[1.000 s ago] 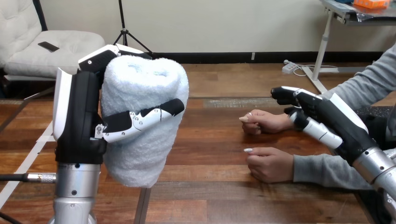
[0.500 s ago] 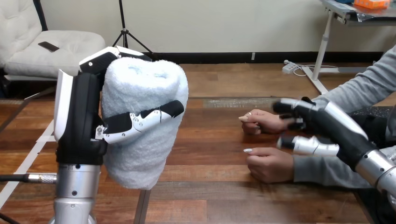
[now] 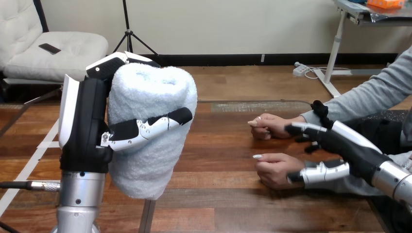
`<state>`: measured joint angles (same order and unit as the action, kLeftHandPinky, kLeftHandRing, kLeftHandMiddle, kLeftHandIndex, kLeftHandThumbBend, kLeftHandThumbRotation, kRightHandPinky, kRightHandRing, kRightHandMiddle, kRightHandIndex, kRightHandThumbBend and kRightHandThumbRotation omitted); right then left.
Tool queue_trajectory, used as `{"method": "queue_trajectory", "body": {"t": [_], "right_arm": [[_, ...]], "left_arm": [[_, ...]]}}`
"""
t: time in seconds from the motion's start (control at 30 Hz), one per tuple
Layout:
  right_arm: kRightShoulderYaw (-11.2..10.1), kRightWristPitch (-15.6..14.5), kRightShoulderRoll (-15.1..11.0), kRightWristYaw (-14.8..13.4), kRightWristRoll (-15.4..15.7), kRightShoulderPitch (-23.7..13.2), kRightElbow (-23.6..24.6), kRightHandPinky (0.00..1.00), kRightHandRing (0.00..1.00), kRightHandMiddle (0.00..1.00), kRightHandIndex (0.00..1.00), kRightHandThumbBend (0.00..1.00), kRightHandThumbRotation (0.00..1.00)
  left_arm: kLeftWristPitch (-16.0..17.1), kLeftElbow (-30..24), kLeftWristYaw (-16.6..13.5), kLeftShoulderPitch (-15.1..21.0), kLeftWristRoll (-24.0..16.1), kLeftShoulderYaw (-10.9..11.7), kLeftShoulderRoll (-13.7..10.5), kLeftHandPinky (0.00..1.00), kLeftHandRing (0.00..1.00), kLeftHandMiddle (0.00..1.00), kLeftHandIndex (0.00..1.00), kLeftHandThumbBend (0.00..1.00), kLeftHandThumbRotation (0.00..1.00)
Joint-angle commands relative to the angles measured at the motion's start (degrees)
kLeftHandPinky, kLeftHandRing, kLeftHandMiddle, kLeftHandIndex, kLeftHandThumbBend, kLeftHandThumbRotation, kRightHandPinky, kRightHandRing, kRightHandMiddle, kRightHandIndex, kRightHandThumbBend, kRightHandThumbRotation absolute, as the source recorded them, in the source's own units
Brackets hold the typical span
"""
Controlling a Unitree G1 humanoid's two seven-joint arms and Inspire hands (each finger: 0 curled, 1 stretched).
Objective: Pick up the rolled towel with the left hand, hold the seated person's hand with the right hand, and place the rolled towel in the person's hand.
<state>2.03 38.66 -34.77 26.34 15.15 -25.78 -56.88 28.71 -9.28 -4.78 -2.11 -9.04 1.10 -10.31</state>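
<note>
Your right robot hand (image 3: 347, 148) has come down in the last second. It was riding high at 3 o'clock, over the wrist of the person's farther hand (image 3: 271, 127). Now it sits lower, toward 4 o'clock, and it is spread open. Its fingers (image 3: 302, 128) reach out above the person's nearer hand (image 3: 278, 170), and its thumb (image 3: 318, 173) lies low along that hand's wrist. Nothing is curled round the wrist yet, and you cannot tell whether the thumb touches it or lies just beside it. Both of the person's hands rest as loose fists on the desk (image 3: 218, 199), as before.

Your left robot hand (image 3: 85, 131) has barely shifted. At 9 o'clock it grips the rolled towel (image 3: 150, 87), which stands upright and clear of the desk.

For the task, the pickup is done and the hold on the person's hand looks to be under way. The right robot hand brackets the nearer wrist, so closing on it seems the next step. The rolled towel is well apart from the person's hands, and a fist will have to open before it can take the towel.

No brand, label or lettering can be read on the rolled towel or on either robot hand.
</note>
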Motion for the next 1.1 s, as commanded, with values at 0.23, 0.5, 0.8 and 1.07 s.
{"method": "queue_trajectory", "body": {"t": [0.23, 0.5, 0.8, 1.07], "right_arm": [[2.41, -0.78, -1.87, -2.8, 2.81, -6.94, -3.43, 0.8, 0.9, 0.94, 0.92, 1.0, 0.29], [4.0, -0.78, -2.09, -3.98, 4.4, -7.81, -5.67, 0.8, 0.91, 0.93, 0.91, 1.0, 0.28], [6.05, -1.14, -2.46, -5.86, 7.01, -8.67, -6.98, 0.85, 0.91, 0.92, 0.91, 1.0, 0.26], [7.65, -1.93, -2.64, -8.42, 9.33, -9.36, -7.95, 0.82, 0.9, 0.91, 0.9, 1.0, 0.2]], "left_arm": [[1.61, -0.53, 0.48, 4.27, 2.05, 1.26, 0.44, 0.28, 0.32, 0.37, 0.39, 0.71, 0.0], [1.66, -0.43, 0.55, 4.23, 2.19, 1.42, 0.35, 0.28, 0.32, 0.37, 0.39, 0.71, 0.0], [1.32, -0.51, 0.85, 4.09, 2.6, 1.54, 0.18, 0.28, 0.32, 0.37, 0.39, 0.71, 0.0], [1.2, -0.58, 1.11, 4.01, 2.97, 1.67, 0.21, 0.28, 0.32, 0.37, 0.39, 0.71, 0.0]]}}
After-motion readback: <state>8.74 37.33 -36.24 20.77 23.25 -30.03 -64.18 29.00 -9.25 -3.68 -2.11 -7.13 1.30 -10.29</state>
